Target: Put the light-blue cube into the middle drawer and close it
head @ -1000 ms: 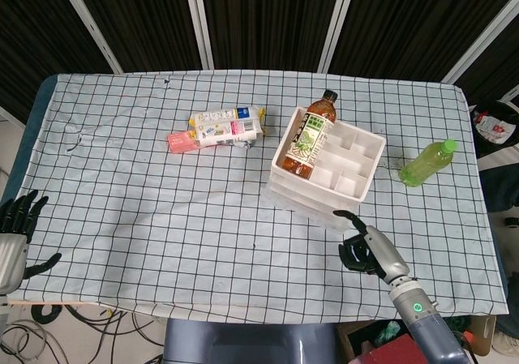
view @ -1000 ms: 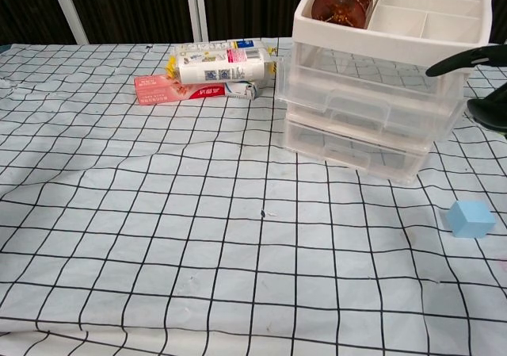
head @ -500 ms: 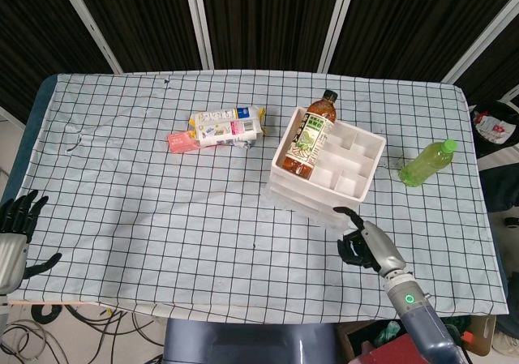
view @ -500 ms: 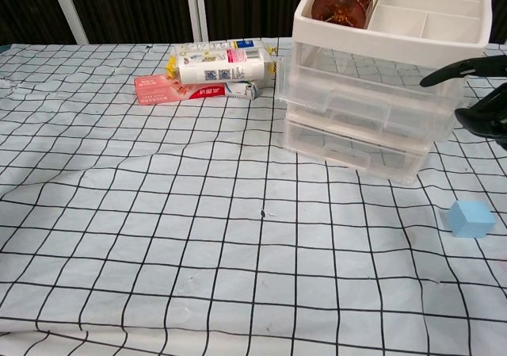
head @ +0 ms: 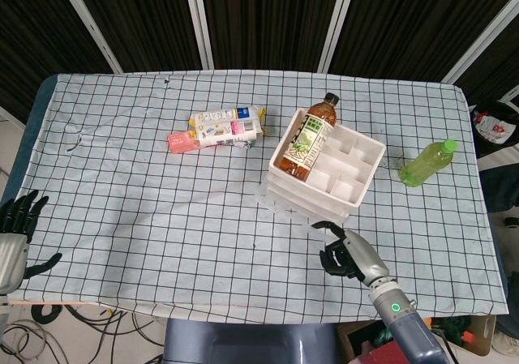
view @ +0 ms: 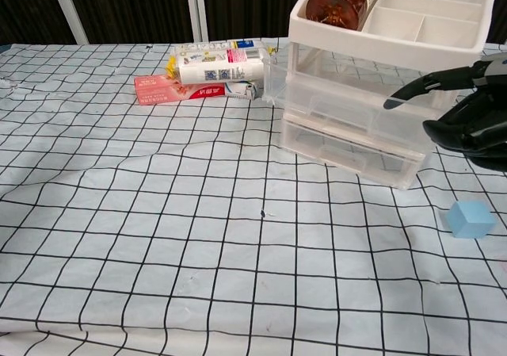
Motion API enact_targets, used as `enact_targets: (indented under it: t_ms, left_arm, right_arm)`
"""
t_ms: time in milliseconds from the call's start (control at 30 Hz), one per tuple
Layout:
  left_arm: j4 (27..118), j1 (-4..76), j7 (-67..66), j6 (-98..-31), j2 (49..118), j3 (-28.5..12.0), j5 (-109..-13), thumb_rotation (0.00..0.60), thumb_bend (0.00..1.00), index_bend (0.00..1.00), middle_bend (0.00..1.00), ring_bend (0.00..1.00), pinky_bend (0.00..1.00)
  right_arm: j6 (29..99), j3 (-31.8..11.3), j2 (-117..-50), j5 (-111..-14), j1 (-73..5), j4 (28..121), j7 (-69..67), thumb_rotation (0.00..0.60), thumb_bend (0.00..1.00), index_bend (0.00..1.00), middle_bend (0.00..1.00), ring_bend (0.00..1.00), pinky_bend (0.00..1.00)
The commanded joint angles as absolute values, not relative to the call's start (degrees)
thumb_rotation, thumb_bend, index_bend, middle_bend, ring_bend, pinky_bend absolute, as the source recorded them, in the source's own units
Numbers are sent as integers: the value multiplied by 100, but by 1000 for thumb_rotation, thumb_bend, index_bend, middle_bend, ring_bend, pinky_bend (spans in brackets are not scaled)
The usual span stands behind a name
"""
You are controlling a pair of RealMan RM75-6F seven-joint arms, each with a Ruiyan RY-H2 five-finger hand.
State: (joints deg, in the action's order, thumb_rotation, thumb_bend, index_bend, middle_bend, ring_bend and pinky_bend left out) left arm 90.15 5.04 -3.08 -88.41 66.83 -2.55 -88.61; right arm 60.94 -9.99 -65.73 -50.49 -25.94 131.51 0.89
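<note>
The light-blue cube (view: 471, 218) lies on the checked cloth at the right, in front of the clear drawer unit (view: 348, 146); the head view hides it. The middle drawer (view: 333, 102) juts out a little at its left corner (head: 262, 194). My right hand (view: 467, 118) (head: 345, 254) is at that drawer's front right, fingers curled against it and one finger stretched left along the front. My left hand (head: 16, 222) hangs past the table's left edge, fingers apart, holding nothing.
A brown tea bottle (head: 304, 141) lies in the white divided tray (head: 357, 149) on top of the drawers. A green bottle (head: 427, 163) lies to the right. A white packet (head: 227, 125) and a pink pack (head: 182, 141) sit at the back left.
My right hand moved left and toward the front edge. The drawer unit shifted the same way and the middle drawer slid out slightly. The cube and left hand stayed put.
</note>
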Motion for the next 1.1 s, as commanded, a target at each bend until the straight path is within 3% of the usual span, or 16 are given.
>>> enact_targets:
  t_ms: [33,467,700,1100]
  left_arm:
    - [9017,505,-297,-8837,6677,-257,-8855,600,36,0,0,0,0]
    - [9025,510,-318,-8822,6681,-259,-8845,600,36,0,0,0,0]
    - [9022,508,-322,-8833,6686,-260,-8849,600,37,0,0,0,0]
    - [9033,505,-301,-8835,6683,-268,-8833,600,37,0,0,0,0]
  right_arm:
    - [6116,-981,-6593,-5047,-2598,13186,87,600,522,251,807,876,821]
    - [6116,-854,-6516,-5249,-2533,13314,-37,600,521,251,807,876,820]
    - [6145,-824,-6514,-5443,-2502,13306,-90,600,502,86,807,876,821]
    - [6184,-487,-6226,-6730,-2142,13389,-422,600,470,78,807,875,820]
